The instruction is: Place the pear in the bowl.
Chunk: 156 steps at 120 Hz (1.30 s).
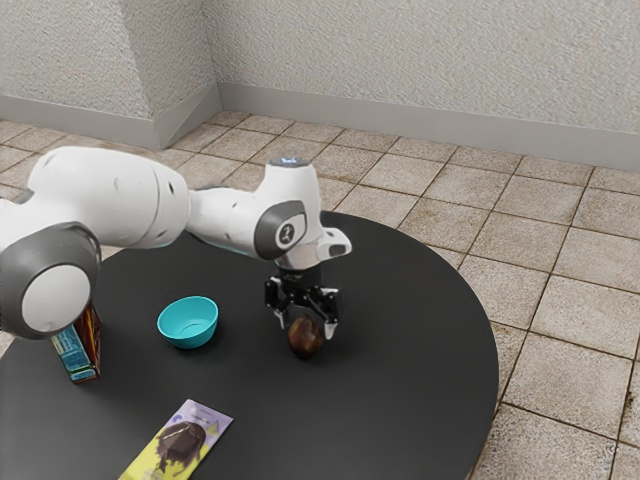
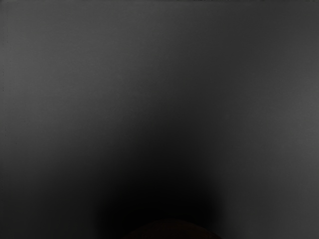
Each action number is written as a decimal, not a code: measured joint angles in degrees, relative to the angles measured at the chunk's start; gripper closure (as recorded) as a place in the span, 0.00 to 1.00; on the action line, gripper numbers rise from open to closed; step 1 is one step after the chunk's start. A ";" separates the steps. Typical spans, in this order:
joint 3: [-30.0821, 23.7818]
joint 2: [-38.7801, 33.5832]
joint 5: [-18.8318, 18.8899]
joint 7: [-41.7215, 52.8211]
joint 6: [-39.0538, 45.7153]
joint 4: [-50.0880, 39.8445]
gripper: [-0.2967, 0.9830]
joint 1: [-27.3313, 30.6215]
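Pale, rough-textured walls (image 1: 420, 60) form the background to a round black desk (image 1: 400, 385), with a teal bowl (image 1: 188, 322) as the landmark for all positions given. Tool (image 1: 307, 328): at the exterior view's right of the bowl, directed downward, its two fingers standing apart on either side of the upper part of the pear (image 1: 305, 340), not clamped on it. Pear: dark brown, on the desk, near the bowl but outside it, toward the exterior view's right. In the wrist view its dark, rounded top lies at the lower edge. White arm (image 1: 225, 220): extends behind the bowl as seen from the exterior camera, reaching the tool from the exterior view's left.

Surrounding objects: a colorful box (image 1: 76, 355) stands upright at the exterior view's left of the bowl, on the side away from the pear, its upper part hidden by the arm. A flat yellow-and-lilac packet (image 1: 178, 445) lies nearer the exterior camera than the bowl. Both are off to the side of the stretch between pear and bowl.

Count: one pear, one bowl, one box, one packet.

Surface and room: the desk is dark, with a curved edge; beyond it, farther out from the bowl, extend square beige floor tiles (image 1: 560, 225) with darker joints, bordered by a gray skirting (image 1: 400, 113) along the walls.
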 joint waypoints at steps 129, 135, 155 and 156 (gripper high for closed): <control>2.00 -13.88 2.97 -11.54 -3.51 -6.95 0.56 11.61; 2.74 -13.83 3.18 -11.73 -3.72 -6.79 0.56 12.64; 3.40 -10.32 3.25 -11.89 -4.15 -4.64 0.53 15.69; 3.41 -10.15 3.24 -11.89 -4.16 -4.58 0.53 15.82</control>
